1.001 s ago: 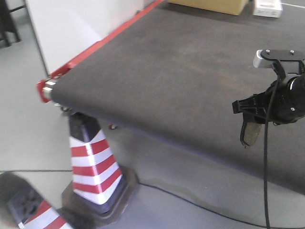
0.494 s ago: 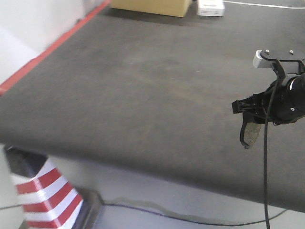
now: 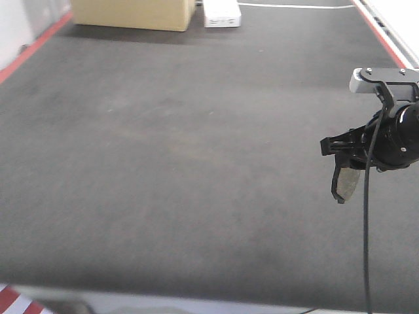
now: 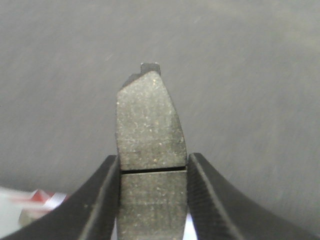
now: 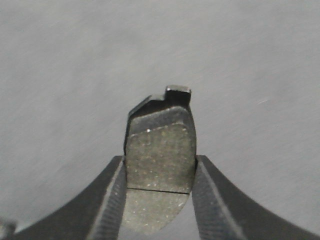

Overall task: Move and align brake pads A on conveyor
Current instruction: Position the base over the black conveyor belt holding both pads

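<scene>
conveyor (image 3: pixel 163 163) fills front view: dark charcoal, finely textured belt. red edge strip (image 3: pixel 33 49) along its left side, cardboard box (image 3: pixel 134 14) and white box (image 3: pixel 221 14) at its far end. over conveyor's right part, right claw (image 3: pixel 342 171) grips brake pad (image 3: pixel 346 184), held above belt. left claw (image 4: pixel 152 200) outside front view. left wrist view shows it clamped on second brake pad (image 4: pixel 150 125), cross groove between fingers, belt blurred beneath.

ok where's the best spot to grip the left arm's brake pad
Take the brake pad across its long edges at the cross groove, fingers closing from either side, as the left gripper does. Those edges run straight and parallel there; the far end tapers.
</scene>
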